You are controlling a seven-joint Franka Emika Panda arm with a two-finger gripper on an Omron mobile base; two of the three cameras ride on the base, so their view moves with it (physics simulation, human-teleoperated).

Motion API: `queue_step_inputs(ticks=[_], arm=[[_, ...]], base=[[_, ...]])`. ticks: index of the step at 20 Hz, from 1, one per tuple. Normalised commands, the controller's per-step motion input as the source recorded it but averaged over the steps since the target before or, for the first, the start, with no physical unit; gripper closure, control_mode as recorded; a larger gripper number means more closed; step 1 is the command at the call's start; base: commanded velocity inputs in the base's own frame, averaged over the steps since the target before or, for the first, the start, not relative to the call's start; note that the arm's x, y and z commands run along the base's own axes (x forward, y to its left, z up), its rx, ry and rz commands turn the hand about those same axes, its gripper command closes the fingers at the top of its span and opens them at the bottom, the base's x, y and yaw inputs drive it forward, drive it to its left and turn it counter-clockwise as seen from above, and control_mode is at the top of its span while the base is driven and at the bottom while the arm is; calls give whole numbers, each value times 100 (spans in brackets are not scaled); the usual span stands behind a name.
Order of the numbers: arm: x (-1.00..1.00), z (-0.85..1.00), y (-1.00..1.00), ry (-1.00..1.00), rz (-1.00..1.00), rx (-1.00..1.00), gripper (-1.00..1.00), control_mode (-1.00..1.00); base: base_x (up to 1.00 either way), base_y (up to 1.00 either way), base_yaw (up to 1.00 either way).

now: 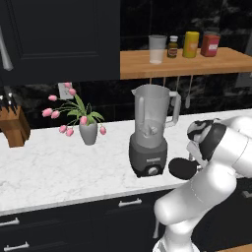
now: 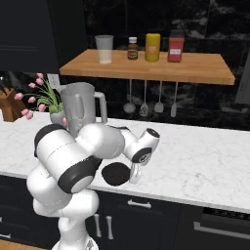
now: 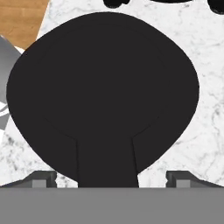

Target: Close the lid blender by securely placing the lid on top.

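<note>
Lid (image 3: 103, 87), tab apparently toward end effector (image 3: 107, 177)

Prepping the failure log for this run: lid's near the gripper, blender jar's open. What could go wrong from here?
1. The lid lies flat on the marble counter with its tab between the spread fingertips; a grip on the tab alone may slip.
2. The blender stands close beside the gripper; lifting could knock the jar.
3. The jar's mouth is high, so the lid may land crooked.
</note>
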Motion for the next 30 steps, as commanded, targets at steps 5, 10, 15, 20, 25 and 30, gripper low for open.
queue_step_inputs(ticks=[5,10,15,20,25,30], arm=[[0,-10,4,0,0,-6,100,-100],[0,0,1,0,0,0,100,-100],[0,4,0,-1,0,0,100,-100],[-13,53,-7,-18,0,6,100,-100],[-21,96,-20,-27,0,13,100,-100],[-17,100,-26,-29,-6,17,100,-100]], base=[[0,0,0],[0,0,0],[0,0,0],[0,0,0],[0,0,0],[0,0,0]])
